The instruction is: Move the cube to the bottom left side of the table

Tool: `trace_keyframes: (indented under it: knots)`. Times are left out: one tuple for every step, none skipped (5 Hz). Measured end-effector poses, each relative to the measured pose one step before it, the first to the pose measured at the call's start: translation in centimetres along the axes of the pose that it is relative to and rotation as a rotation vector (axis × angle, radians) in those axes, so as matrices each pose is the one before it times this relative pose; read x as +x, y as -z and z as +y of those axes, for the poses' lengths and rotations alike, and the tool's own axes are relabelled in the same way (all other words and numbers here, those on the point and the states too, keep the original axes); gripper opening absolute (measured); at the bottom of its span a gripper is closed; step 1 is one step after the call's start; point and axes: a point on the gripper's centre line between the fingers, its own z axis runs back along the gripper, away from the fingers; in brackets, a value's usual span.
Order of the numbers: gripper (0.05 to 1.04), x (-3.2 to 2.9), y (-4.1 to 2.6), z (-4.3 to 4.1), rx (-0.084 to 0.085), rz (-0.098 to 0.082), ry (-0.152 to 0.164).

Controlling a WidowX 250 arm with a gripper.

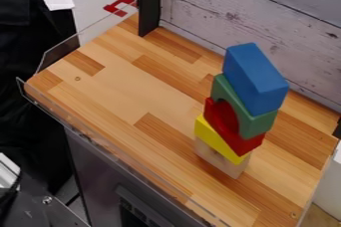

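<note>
1. Blue block [256, 79] is our best match for the cube. It sits on top of the stack, right of the middle of the table [113, 86], its long side running down toward the camera's lower right.
2. Directly under it: green block [255, 125] with a curved cut, then red block [248, 145], yellow block [212, 136], and a plain wood block [230, 166] at the base, on the tabletop. We read the stack as standing by itself.
3. Progress: move not done. Blue is up on the stack, well apart from the table's left corner. We judge the whole job is left: grasp, lift, carry, set down, release.
4. Gripper: we can't tell how far open it is, or whether it has hold of anything.
5. Next, in our judgement: come in from above, take blue by its sides, lift straight up before going left. Main risk is dragging green along or tipping the stack. Smooth faces could slip if we grab off-centre.
6. Surroundings: grey plank wall [266, 17] and black post [150, 7] behind, red bracket [121, 6] past the far-left edge, clear guard [59, 56] by the left corner. We'd watch that guard on set-down.
</note>
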Motion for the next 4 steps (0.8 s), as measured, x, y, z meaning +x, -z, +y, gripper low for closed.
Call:
trace_keyframes:
  knots:
    - [0.504, 2.177, 2.623, 3.236, -0.0282, 0.0612, -0.0937]
    - [0.504, 2.504, 3.970, 1.716, 0.0344, 0.0215, -0.0787]
    - [0.504, 1.212, 2.824, 0.622, 0.0250, -0.0354, -0.0449]
    - [0.504, 0.127, 3.593, 0.632, 0.0165, 0.0147, -0.0468]
